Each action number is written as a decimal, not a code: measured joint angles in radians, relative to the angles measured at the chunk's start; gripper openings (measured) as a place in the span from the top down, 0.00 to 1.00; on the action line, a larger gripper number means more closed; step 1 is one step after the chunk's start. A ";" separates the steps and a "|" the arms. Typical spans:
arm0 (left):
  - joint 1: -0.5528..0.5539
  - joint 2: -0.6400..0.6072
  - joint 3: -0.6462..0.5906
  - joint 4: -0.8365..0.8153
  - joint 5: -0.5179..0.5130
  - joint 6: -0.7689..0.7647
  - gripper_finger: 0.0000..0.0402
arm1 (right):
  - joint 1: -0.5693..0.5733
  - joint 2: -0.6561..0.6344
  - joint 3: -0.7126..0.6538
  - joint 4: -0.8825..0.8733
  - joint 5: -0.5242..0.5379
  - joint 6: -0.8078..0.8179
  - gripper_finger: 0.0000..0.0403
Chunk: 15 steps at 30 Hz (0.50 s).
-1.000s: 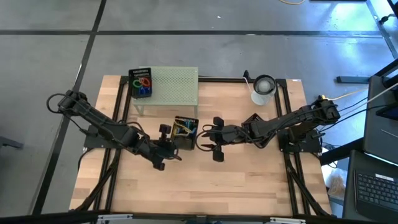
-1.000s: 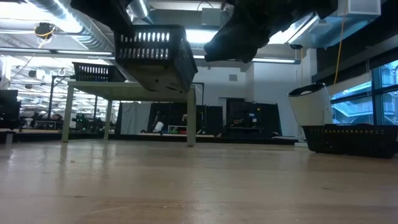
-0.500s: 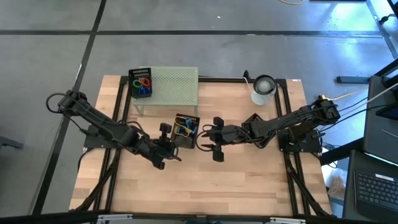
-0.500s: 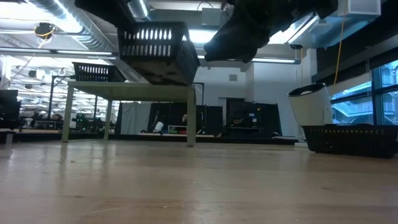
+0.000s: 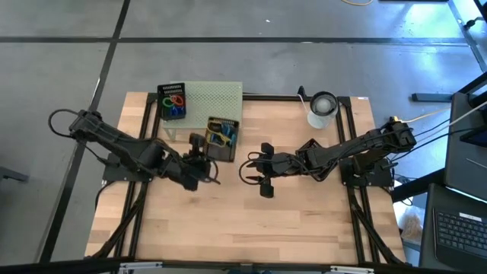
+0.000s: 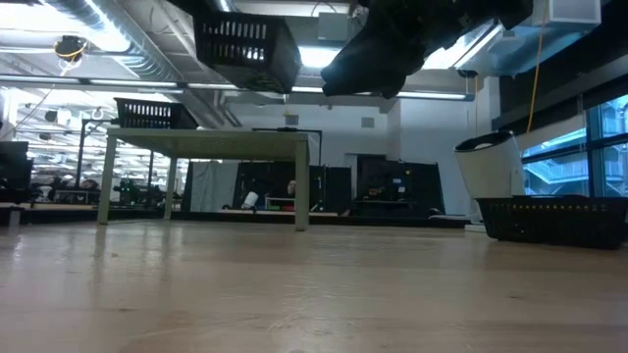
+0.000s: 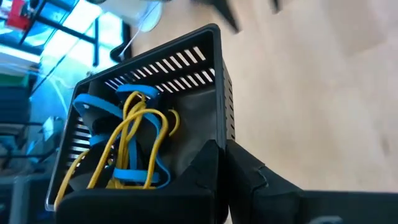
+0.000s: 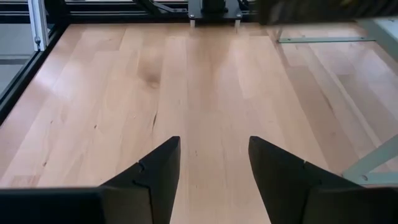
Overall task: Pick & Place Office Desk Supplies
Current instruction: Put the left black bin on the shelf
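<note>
Item: black slotted bin [image 5: 221,138], holding blue and yellow bands [image 7: 127,146] (other contents not legible). Position: lifted clear of the counter [image 5: 289,221], carried by the left claw [image 5: 199,156], which is clenched on the bin's wall at its near edge. The bin's long axis runs away from that claw toward the pale-green mesh stand [image 5: 213,104] just beyond, where a second black bin [image 5: 172,101] of coloured loop clips sits. The left arm is therefore nearer the placement. Right claw [image 5: 257,172]: released, empty, hovering mid-counter beside the carried bin. Farthest: white bin [image 5: 322,109].
</note>
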 joint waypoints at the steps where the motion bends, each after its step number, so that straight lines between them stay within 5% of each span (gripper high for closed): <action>1: 0.015 -0.011 0.006 -0.018 0.000 0.012 0.99 | 0.000 0.000 0.000 0.000 0.000 0.000 0.52; 8: 0.157 -0.150 0.007 -0.109 0.003 0.073 0.99 | 0.000 0.000 0.000 0.001 0.000 0.001 0.52; 15: 0.345 -0.252 0.007 -0.125 0.128 0.184 0.99 | 0.000 -0.001 0.000 0.006 -0.008 0.003 0.52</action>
